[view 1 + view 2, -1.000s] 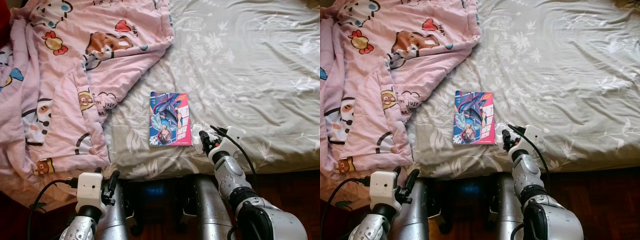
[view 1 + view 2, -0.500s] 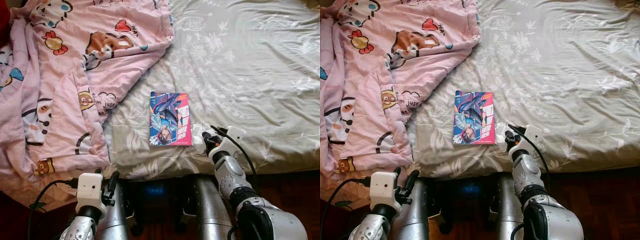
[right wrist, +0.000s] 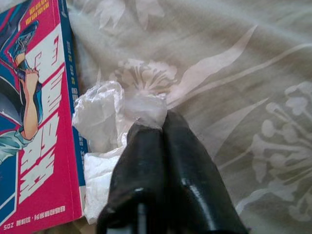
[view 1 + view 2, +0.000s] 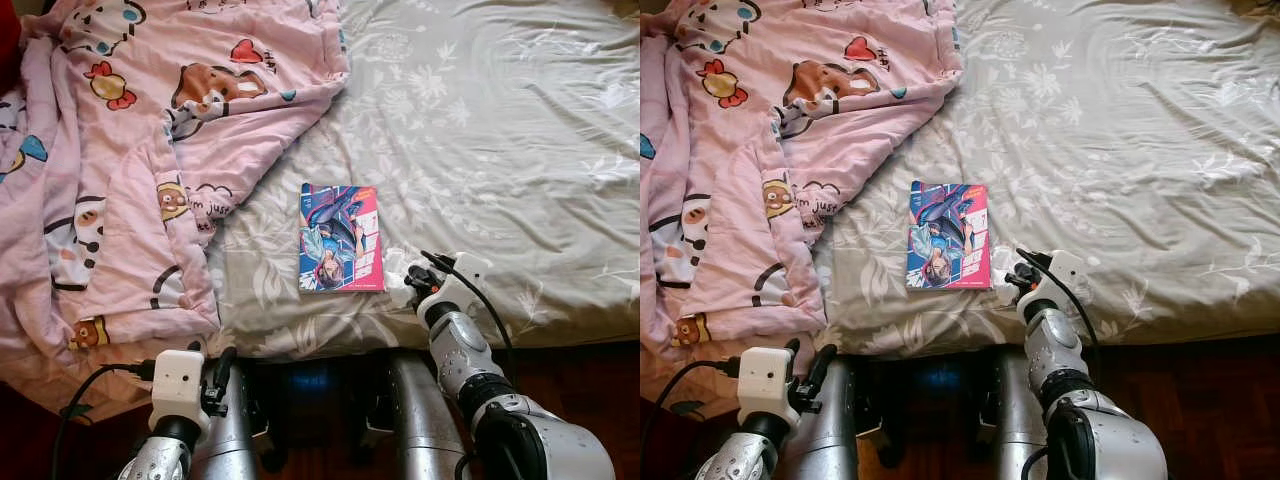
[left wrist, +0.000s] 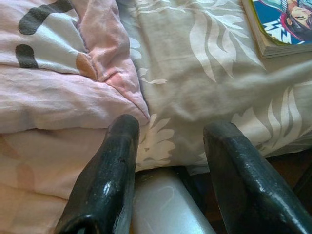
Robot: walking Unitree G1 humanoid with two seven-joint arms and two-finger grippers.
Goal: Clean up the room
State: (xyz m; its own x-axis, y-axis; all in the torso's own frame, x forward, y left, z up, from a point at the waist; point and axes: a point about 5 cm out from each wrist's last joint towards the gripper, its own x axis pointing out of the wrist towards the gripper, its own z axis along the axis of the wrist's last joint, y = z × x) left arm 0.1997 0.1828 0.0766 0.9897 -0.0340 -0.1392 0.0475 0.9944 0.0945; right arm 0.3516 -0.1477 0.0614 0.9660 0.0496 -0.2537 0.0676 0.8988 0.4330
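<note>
A crumpled clear plastic wrapper (image 3: 105,114) lies on the grey floral bedsheet (image 4: 500,130), right beside a comic book (image 4: 340,238) with a pink and blue cover. My right gripper (image 3: 156,127) is shut on the wrapper, its fingers (image 3: 185,170) pressed together at the plastic's edge near the bed's front edge. In the left eye view the right gripper (image 4: 412,281) sits just right of the book. My left gripper (image 5: 170,134) is open, low by the bed's front edge, below a pink cartoon blanket (image 4: 130,150).
The pink blanket covers the bed's left half and hangs over the front edge. Dark wooden floor (image 4: 590,380) runs below the mattress. My silver legs (image 4: 420,420) stand against the bed's front.
My right gripper has stayed in place with the wrapper. The left arm has barely moved.
</note>
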